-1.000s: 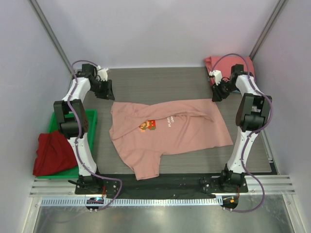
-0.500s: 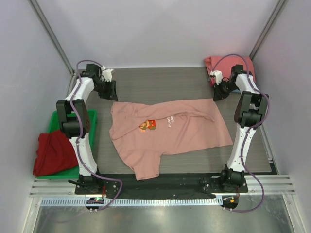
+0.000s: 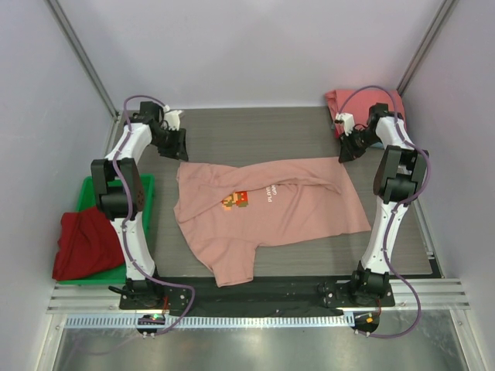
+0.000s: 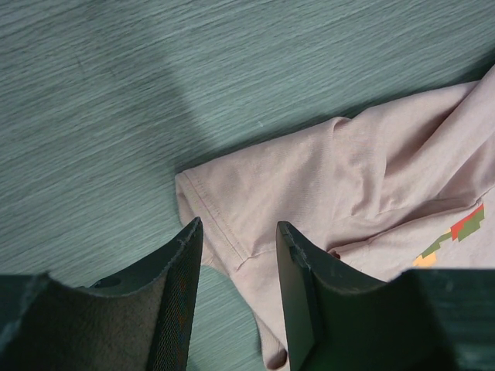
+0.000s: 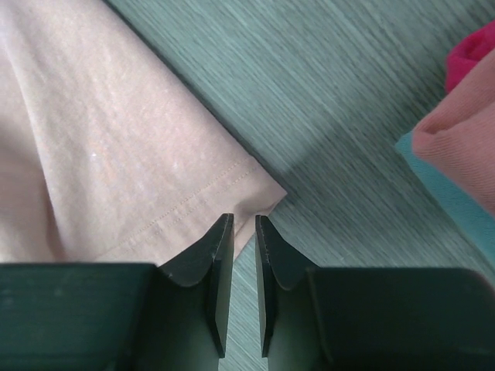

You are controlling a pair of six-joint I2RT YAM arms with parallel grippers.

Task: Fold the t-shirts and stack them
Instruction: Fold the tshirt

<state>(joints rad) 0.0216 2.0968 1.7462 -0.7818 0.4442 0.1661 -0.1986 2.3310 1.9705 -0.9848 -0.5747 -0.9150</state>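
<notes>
A dusty-pink t-shirt [image 3: 286, 209] with a pixel character print [image 3: 234, 200] lies spread flat, one sleeve pointing toward the near edge. My left gripper [image 3: 177, 149] hovers open over its far left sleeve corner [image 4: 232, 209], and the cloth shows between the fingers [image 4: 236, 224]. At the shirt's far right hem corner [image 5: 232, 185] is my right gripper [image 3: 346, 152]. Its jaws stand a narrow gap apart [image 5: 240, 218], with the edge of the pink cloth showing between them. A folded coral-red t-shirt [image 3: 339, 99] lies at the back right. A dark red one [image 3: 81, 243] is heaped at the left.
A green tray [image 3: 147, 189] beside the left arm holds the dark red shirt. In the right wrist view the folded coral cloth [image 5: 464, 147] lies close to the right of the fingers, with a blue-grey edge [image 5: 448, 202] under it. Grey walls enclose the table on three sides.
My left gripper has slid a little right and nearer, toward the pink shirt's sleeve corner. The right arm has shifted only slightly. The shirt lies as before.
</notes>
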